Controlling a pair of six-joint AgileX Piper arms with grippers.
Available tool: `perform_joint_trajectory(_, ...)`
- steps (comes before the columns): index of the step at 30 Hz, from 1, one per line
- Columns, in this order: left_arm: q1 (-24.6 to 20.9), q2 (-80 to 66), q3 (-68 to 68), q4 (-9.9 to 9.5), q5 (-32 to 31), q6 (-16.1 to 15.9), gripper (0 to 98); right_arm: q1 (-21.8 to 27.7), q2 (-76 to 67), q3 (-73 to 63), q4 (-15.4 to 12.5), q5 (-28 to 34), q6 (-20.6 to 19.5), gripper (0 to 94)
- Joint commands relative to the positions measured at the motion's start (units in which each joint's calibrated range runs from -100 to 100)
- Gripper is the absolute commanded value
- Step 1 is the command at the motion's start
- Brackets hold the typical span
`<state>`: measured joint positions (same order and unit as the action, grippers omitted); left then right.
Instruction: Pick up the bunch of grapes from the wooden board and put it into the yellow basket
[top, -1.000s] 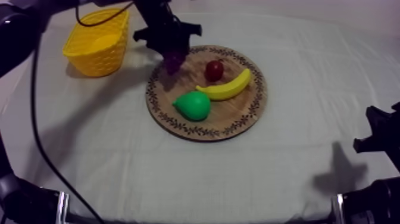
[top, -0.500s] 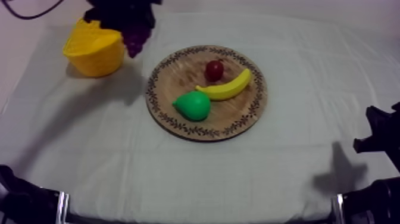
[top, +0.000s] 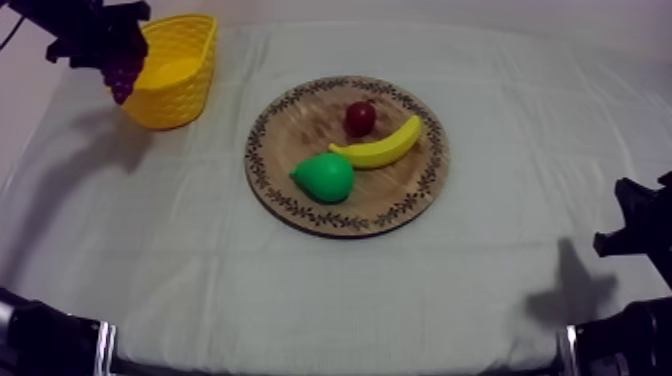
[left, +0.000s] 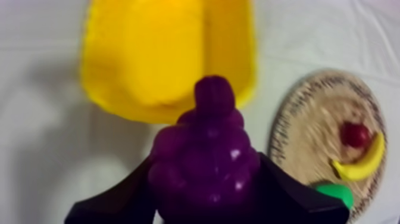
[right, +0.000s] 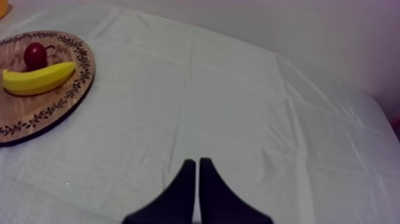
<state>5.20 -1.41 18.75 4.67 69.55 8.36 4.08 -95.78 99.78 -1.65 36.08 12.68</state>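
- Since half a second ago, our left gripper (top: 108, 52) has carried the bunch of grapes (top: 123, 76) from the board side of the yellow basket (top: 185, 95) across to its outer side. The fruit on the board has not shifted.
- Nearest, our right gripper (right: 196, 179) sits low at the right edge of the table. Its fingers are pressed together in a narrow wedge and grip nothing.
- Farther in, the round wooden board (top: 310, 115) carries the pear (top: 325, 177). The banana (top: 380, 148) lies just behind it, and the small red fruit (top: 360, 118) lies beyond that.
- At the far left, the basket stands upright on the cloth (top: 300, 290), apart from the board.
- Farthest, the left gripper's fingers (left: 113, 199) clamp the grapes from both sides. The bunch hangs in the air at the basket's outer rim, not yet inside.
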Motion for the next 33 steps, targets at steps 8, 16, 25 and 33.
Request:
perform_joint_trajectory(8, -5.4, 9.3, -13.8, -0.15, 2.2, -1.6, 55.5, 0.0, 0.0, 0.0, 0.0, 0.0, 0.0, 0.3)
perform_joint_trajectory(16, -4.1, 22.5, -31.6, -0.20, 4.5, -1.6, 55.8, 0.0, 0.0, 0.0, 0.0, 0.0, 0.0, 0.3)
perform_joint_trajectory(25, -2.1, 40.1, -49.0, -0.46, 7.0, -1.4, 56.1, 0.0, 0.0, 0.0, 0.0, 0.0, 0.0, 0.3)
perform_joint_trajectory(33, -1.7, 47.4, -53.3, -0.28, 7.1, -0.9, 56.0, 0.0, 0.0, 0.0, 0.0, 0.0, 0.0, 0.3)
